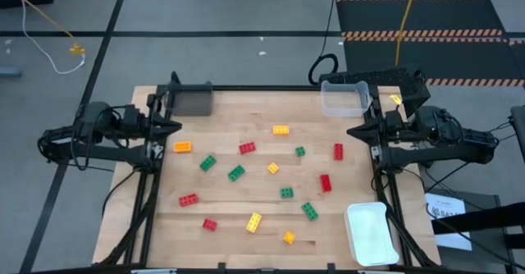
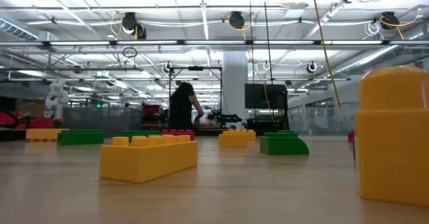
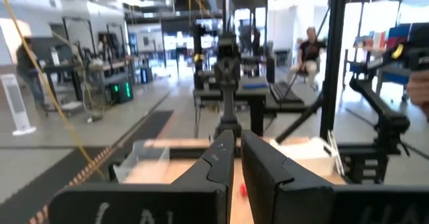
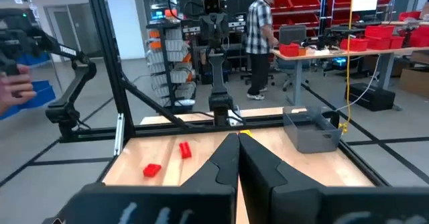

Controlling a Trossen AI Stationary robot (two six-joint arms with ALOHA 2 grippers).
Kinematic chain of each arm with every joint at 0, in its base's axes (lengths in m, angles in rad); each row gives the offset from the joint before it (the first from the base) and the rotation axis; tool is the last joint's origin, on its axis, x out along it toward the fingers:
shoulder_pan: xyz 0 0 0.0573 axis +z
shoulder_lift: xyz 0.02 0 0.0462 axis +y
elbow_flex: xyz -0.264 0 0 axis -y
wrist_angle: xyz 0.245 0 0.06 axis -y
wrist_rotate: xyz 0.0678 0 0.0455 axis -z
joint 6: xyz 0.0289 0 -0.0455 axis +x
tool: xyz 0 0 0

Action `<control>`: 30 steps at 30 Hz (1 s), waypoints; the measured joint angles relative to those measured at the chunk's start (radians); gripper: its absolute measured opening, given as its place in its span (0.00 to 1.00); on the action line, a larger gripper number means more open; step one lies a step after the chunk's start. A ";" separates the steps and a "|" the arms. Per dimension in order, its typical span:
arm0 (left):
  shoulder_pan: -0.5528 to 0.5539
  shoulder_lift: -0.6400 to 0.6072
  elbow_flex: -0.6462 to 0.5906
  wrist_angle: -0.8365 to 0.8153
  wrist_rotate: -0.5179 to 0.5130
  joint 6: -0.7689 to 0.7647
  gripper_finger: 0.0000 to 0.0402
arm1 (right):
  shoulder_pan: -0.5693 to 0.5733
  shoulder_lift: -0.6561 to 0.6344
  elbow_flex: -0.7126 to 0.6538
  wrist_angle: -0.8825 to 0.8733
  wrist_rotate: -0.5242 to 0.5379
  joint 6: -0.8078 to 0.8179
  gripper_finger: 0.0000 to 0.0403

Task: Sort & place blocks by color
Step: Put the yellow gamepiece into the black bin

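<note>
Nothing is sorted yet: red, green, yellow and orange blocks lie scattered across the wooden table, and all three bins sit empty: a dark tray at the far left corner, a clear bin at the far right, a white tray at the near right.

The left gripper waits at the left edge and the right gripper at the right edge, both raised and pointing inward. In each wrist view the two fingers are pressed together with only a sliver between them, holding and touching nothing.

The step in hand looks like the first pick. A good start would be to take the nearest piece on each side: the orange block just by the left gripper, the red block near the right one. The jaws should spread well before descending, come straight down over the block's narrow sides, and avoid nudging neighbours such as the small green block. Settle one colour per bin first
</note>
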 joint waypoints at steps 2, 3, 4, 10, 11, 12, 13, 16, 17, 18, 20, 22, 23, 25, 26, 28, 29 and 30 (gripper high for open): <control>0.000 0.000 0.000 0.022 0.000 -0.002 0.08 | 0.000 0.003 0.000 0.005 0.006 -0.022 0.00; 0.000 0.000 0.000 0.032 0.000 -0.003 0.08 | 0.000 0.005 0.000 0.011 0.024 -0.039 0.00; 0.000 0.000 0.000 0.039 0.000 -0.002 0.08 | 0.000 0.009 0.000 0.014 0.044 -0.056 0.00; 0.000 0.000 0.000 0.046 0.000 -0.006 0.08 | 0.000 0.023 -0.011 0.020 0.054 -0.047 0.00; 0.000 0.000 0.000 0.050 0.000 -0.018 0.08 | 0.000 0.023 -0.021 0.022 0.054 -0.046 0.00; 0.000 0.000 0.000 0.054 0.000 -0.031 0.08 | 0.000 0.025 -0.033 0.027 0.054 -0.045 0.00; 0.000 0.000 0.000 0.062 0.000 -0.034 0.08 | 0.000 0.026 -0.048 0.038 0.054 -0.043 0.00; 0.000 0.000 0.000 0.103 0.000 -0.065 0.08 | 0.000 0.032 -0.106 0.094 0.054 -0.041 0.00; 0.000 -0.001 0.000 0.098 0.000 -0.067 0.08 | 0.000 0.036 -0.130 0.137 0.053 -0.046 0.00; 0.000 -0.001 0.000 0.083 0.000 -0.055 0.08 | 0.000 0.043 -0.152 0.193 0.053 -0.065 0.00; 0.000 0.012 0.000 0.041 -0.019 -0.006 0.09 | 0.000 0.058 -0.190 0.306 0.053 -0.113 0.00; 0.000 0.043 0.000 -0.003 -0.100 0.004 0.11 | 0.000 0.077 -0.223 0.367 0.053 -0.150 0.02; 0.000 0.063 0.000 -0.026 -0.146 0.002 0.14 | 0.000 0.093 -0.236 0.388 0.053 -0.152 0.04; 0.000 0.116 0.000 -0.053 -0.220 0.005 0.20 | 0.000 0.130 -0.266 0.395 0.072 -0.139 0.08; 0.000 0.146 0.000 -0.063 -0.240 0.004 0.24 | 0.000 0.152 -0.283 0.389 0.092 -0.123 0.11; 0.000 0.220 0.000 -0.085 -0.264 0.000 0.32 | 0.000 0.197 -0.314 0.390 0.130 -0.086 0.17; 0.000 0.260 0.000 -0.090 -0.269 -0.007 0.36 | -0.001 0.219 -0.331 0.392 0.137 -0.072 0.20; 0.000 0.300 0.000 -0.096 -0.271 -0.018 0.40 | -0.001 0.240 -0.347 0.389 0.138 -0.059 0.23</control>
